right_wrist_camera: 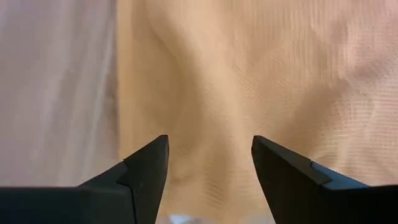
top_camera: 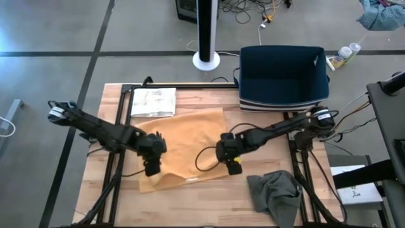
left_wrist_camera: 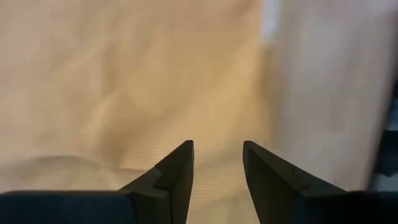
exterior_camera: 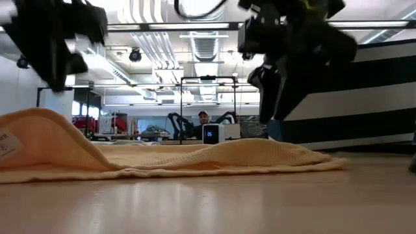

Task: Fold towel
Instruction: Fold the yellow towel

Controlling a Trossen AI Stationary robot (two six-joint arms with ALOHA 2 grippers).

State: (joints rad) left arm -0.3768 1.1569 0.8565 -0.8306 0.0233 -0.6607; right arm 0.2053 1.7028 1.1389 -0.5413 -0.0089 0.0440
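Left hand [top_camera: 152,166] and right hand [top_camera: 233,164] hover over towel [top_camera: 186,145] edges.

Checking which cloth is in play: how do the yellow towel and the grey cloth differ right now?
The yellow towel lies spread across the table's middle, with the left gripper and right gripper over its near edge; the grey cloth sits crumpled at the near right corner, away from both. The towel covers far more table. Both rest on the wooden table.
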